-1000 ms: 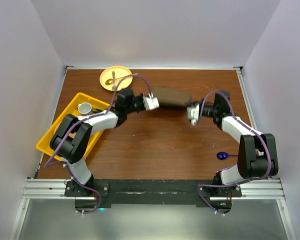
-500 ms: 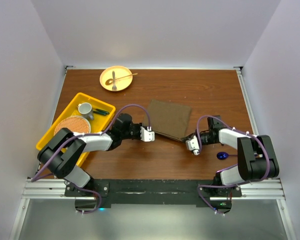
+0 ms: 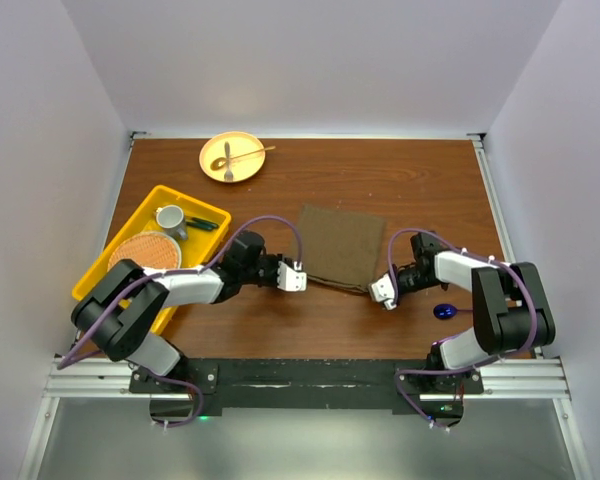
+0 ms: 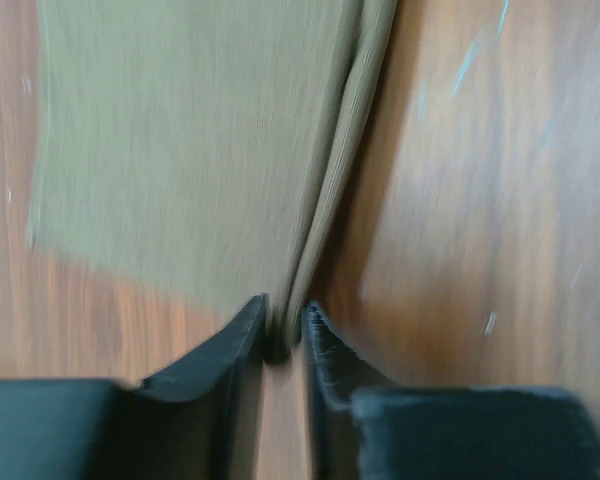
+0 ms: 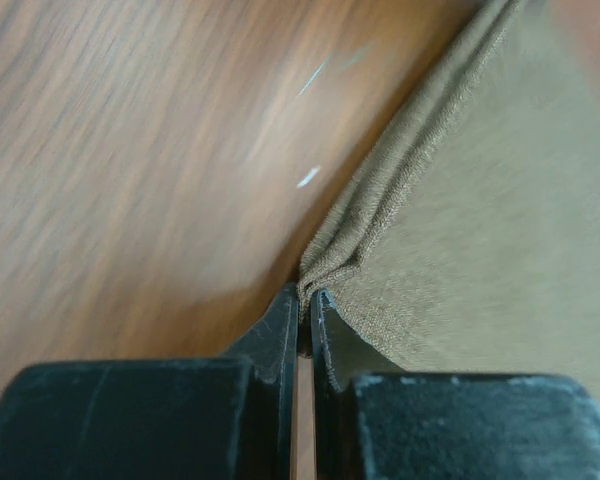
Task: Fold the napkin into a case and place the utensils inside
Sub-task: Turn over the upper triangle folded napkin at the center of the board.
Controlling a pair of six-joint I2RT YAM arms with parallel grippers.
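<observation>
Olive-brown cloth napkin [image 3: 342, 243]: flat doubled rectangle, mid-table on brown wooden table [image 3: 280, 335].

Risks:
- Layers at napkin's near edge slide apart, or fold springs open, if one corner lets go while other pulls.
- Uneven tug skews rectangle.

Right gripper [image 5: 305, 305]: clamped on napkin's near-right corner.

Left gripper [image 4: 283, 335]: at napkin's near-left corner, jaws narrowly parted about folded edge. Pinching or loose, cannot tell.

Glossy blue-purple spoon [image 3: 443, 311]: right of napkin, near right gripper. Could get knocked on retreat.
</observation>
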